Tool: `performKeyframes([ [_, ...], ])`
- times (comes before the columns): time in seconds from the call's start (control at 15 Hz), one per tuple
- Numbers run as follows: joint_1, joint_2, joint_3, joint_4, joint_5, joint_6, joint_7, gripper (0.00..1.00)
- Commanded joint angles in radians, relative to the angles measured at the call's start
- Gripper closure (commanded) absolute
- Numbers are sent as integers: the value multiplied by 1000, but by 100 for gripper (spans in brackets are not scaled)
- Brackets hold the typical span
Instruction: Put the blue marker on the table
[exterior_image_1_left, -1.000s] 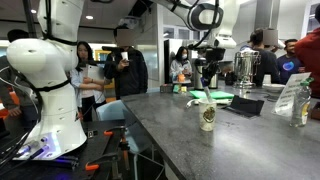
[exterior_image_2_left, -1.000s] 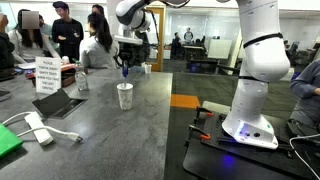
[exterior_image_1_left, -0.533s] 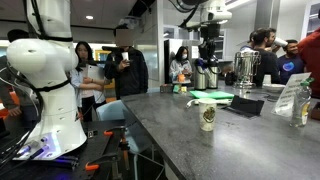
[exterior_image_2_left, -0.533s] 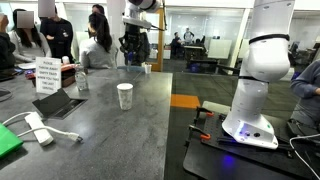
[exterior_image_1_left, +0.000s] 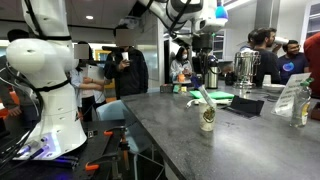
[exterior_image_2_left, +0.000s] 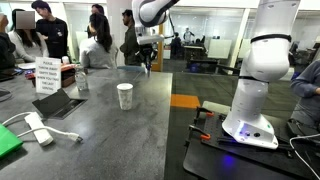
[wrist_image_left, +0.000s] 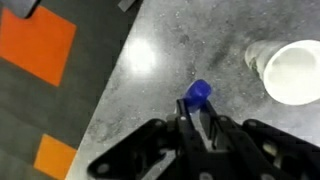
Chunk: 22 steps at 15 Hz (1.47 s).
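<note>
Clamps the blue marker (wrist_image_left: 198, 93) between the closed fingers of the gripper (wrist_image_left: 197, 120), blue end at the fingertips, the marker slanting down toward the table (wrist_image_left: 170, 45) below. Hangs well clear of the stone in both exterior views, gripper (exterior_image_1_left: 203, 48) high above the table (exterior_image_1_left: 200, 150) and above the patterned paper cup (exterior_image_1_left: 207, 116). Can only just make out the thin marker itself from those distant cameras. Keeps the pen slanted in a pinch grip, apparently so it can be carried clear of the cup and then lowered. Places the paper cup (wrist_image_left: 295, 70) off to one side of the hand, well apart from the marker tip. Sits just inside the table edge, with the orange-tiled floor (wrist_image_left: 35, 45) showing beyond it on the hand's other side. Looks to be mid-carry, the descent and release not yet done. Calls for a low, gentle set-down away from the edge, since a round pen dropped from this height could roll off
</note>
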Motion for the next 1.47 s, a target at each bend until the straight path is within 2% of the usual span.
performKeyframes([
  [0.0,16,-50,24,-151,-157,117,107,95],
  [0.2,44,-42,60,-236,-279,185,229,95],
  [0.47,86,-10,109,-285,-286,206,430,95],
  [0.73,131,53,139,-294,-382,215,604,95],
  [1.0,189,170,153,-249,-422,217,646,95],
  [1.27,248,260,128,-174,-464,203,685,95],
  [1.33,257,274,119,-154,-476,201,692,56],
  [1.4,261,284,112,-137,-481,199,688,55],
])
